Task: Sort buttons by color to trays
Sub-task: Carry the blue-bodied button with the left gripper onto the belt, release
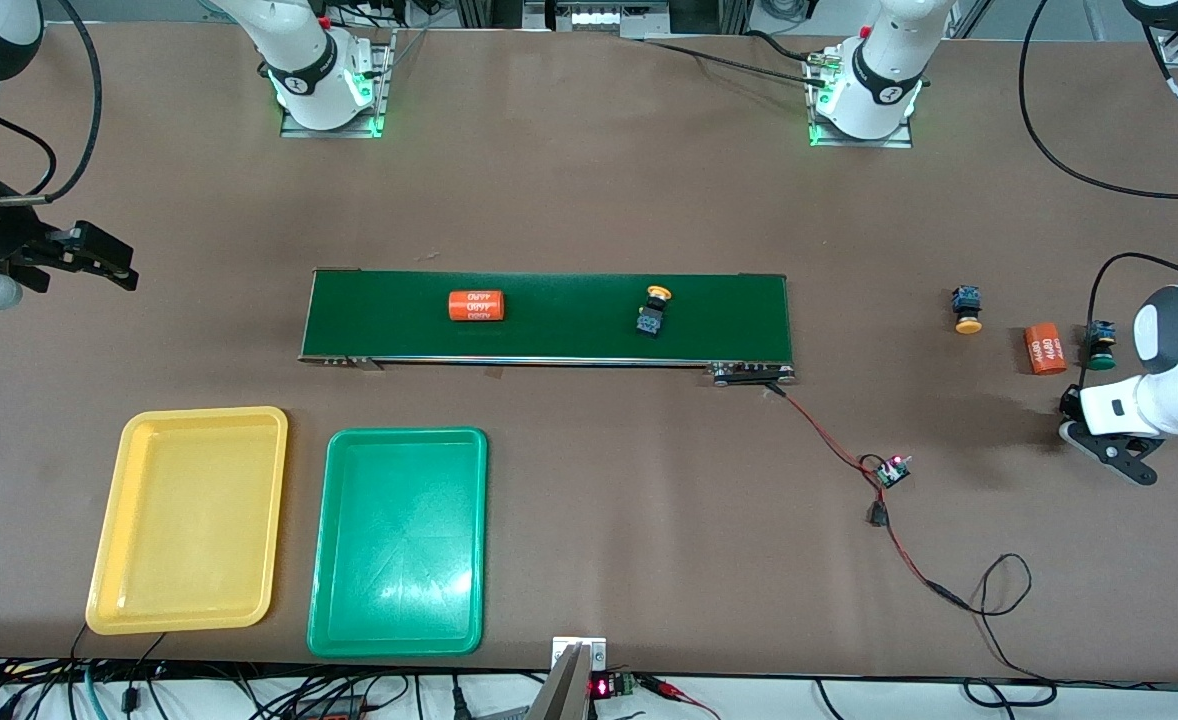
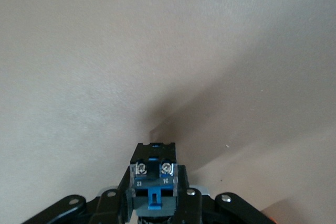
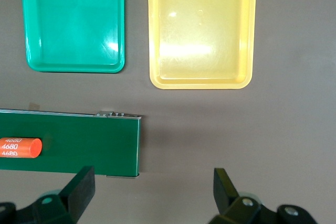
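While a push-button switch [image 2: 153,182] is pinched between the pressed-in fingers of the left gripper [image 1: 1109,440] at the left arm's end of the desk [image 1: 589,200], the pick-up step of the sorting can be judged to be in hand. Only the black-and-blue body with its two screw terminals is shown in the left wrist view, so the cap colour of the held switch cannot be told. A yellow-capped button [image 1: 656,310] lies on the dark-green conveyor belt [image 1: 549,316], with an orange cylinder marked "4680" [image 1: 476,305] on the belt toward the right arm's end. A second yellow-capped button [image 1: 967,309] rests on the desk between the belt and a second orange cylinder [image 1: 1046,349], and a green-capped button [image 1: 1101,345] stands just beside that cylinder. The yellow tray [image 1: 189,520] and the green tray [image 1: 399,540] lie side by side, nearer to the front camera than the belt, and both are seen without buttons in them. The right gripper [image 3: 152,187] is held with its fingers spread wide over the desk at the right arm's end of the belt, where that arm waits. Next, it is judged, the held switch would have to be lifted clear and carried well across to the tray matching its cap, or set on the belt.
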`<act>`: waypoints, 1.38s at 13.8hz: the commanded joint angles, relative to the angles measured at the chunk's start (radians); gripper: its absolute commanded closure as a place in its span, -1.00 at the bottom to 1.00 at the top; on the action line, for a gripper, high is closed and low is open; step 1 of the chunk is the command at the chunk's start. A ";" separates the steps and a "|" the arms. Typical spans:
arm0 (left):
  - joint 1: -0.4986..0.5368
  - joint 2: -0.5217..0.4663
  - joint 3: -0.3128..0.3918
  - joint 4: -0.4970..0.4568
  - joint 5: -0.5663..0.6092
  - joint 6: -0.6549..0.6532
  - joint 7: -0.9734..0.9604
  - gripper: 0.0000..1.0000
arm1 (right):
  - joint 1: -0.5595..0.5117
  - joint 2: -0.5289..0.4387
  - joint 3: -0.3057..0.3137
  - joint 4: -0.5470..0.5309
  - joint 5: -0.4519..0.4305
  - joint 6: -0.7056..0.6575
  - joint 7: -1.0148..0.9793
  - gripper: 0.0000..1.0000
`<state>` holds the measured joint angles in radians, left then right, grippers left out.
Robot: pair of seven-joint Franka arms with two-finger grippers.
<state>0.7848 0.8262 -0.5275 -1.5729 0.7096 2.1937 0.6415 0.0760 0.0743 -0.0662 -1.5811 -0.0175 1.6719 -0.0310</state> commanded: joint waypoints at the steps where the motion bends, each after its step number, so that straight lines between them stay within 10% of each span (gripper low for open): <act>1: -0.001 -0.061 -0.049 0.002 0.021 -0.084 0.018 0.83 | 0.001 0.001 0.003 0.004 -0.001 0.005 0.003 -1.00; 11: -0.016 -0.116 -0.409 -0.010 -0.147 -0.492 -0.463 0.83 | -0.007 0.025 0.002 0.004 0.001 0.031 0.008 -1.00; 19: -0.375 -0.093 -0.431 -0.041 -0.262 -0.465 -1.216 0.83 | -0.002 0.073 0.002 0.004 -0.001 0.032 0.003 -1.00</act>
<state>0.4770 0.7302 -0.9639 -1.6180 0.4629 1.7204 -0.4372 0.0740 0.1321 -0.0672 -1.5822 -0.0174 1.7001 -0.0305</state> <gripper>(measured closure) 0.665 0.000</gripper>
